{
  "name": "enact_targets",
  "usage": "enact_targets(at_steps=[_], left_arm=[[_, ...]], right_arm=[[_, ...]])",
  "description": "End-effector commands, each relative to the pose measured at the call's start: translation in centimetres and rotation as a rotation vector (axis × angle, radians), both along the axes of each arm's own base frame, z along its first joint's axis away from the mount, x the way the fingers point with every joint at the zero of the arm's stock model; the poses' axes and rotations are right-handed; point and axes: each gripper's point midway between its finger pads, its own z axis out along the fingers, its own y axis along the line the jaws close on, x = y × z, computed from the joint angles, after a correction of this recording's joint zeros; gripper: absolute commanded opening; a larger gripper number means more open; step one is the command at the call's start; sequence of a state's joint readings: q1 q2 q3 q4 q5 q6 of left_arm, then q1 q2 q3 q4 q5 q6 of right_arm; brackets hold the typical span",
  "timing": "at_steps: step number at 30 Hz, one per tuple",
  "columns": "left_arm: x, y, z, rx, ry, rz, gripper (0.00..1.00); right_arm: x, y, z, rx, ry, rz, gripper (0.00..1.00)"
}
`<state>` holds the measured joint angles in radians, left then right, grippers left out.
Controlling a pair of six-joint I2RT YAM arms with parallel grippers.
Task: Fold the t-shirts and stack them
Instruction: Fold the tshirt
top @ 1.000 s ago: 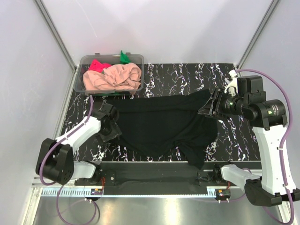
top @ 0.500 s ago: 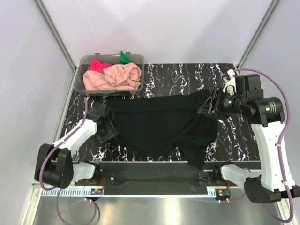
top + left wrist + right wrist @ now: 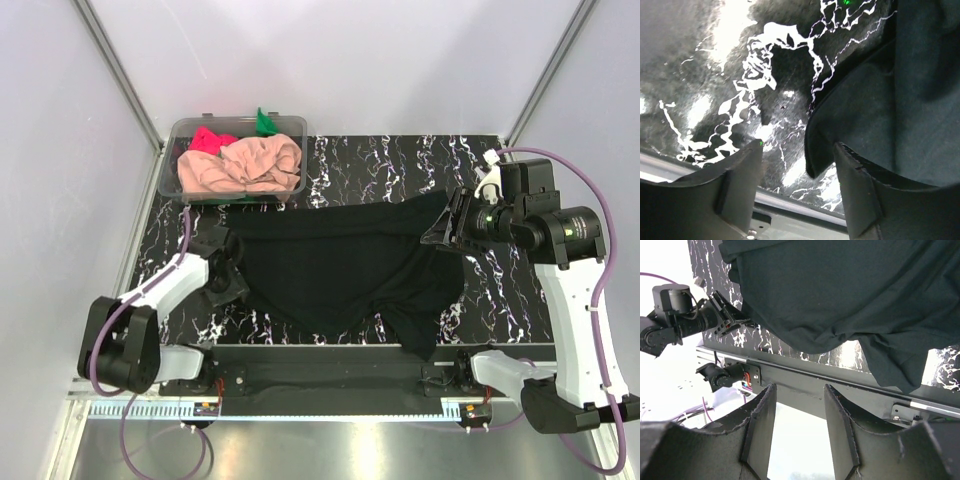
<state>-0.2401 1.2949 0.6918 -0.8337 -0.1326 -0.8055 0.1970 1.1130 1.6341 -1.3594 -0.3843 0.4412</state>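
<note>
Top external view: the black shirt (image 3: pixel 340 265) lies spread but rumpled across the middle of the surface (image 3: pixel 400 160), with its near right part bunched toward the near edge. It is not yet folded. The peach shirt (image 3: pixel 240 168), red shirt (image 3: pixel 208 138) and green shirt (image 3: pixel 265 122) sit heaped in the tub (image 3: pixel 175 150) at the far left corner, in my judgement awaiting their turn. My left jaws are low at the black shirt's left edge. The left wrist view shows them apart, with a corner of the hem lying in the gap beside one finger (image 3: pixel 860 200), not pinched; I judge they are placed there to close on that edge. My right jaws hang high above the shirt's right end. The right wrist view shows them apart with no cloth between them, and they do not touch the fabric. Assessment: one arm at each end suits drawing the shirt flat before a first fold.
</note>
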Motion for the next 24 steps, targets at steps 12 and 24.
enact_targets(at_steps=[12, 24], left_arm=[[-0.2, -0.3, 0.9, -0.036, -0.032, -0.004, 0.00], [-4.1, 0.7, 11.4, -0.030, -0.049, -0.016, 0.00]], right_arm=[[-5.0, -0.5, -1.6, -0.033, 0.213, 0.038, 0.50], [-4.5, 0.4, -0.7, 0.021, 0.186, 0.064, 0.50]])
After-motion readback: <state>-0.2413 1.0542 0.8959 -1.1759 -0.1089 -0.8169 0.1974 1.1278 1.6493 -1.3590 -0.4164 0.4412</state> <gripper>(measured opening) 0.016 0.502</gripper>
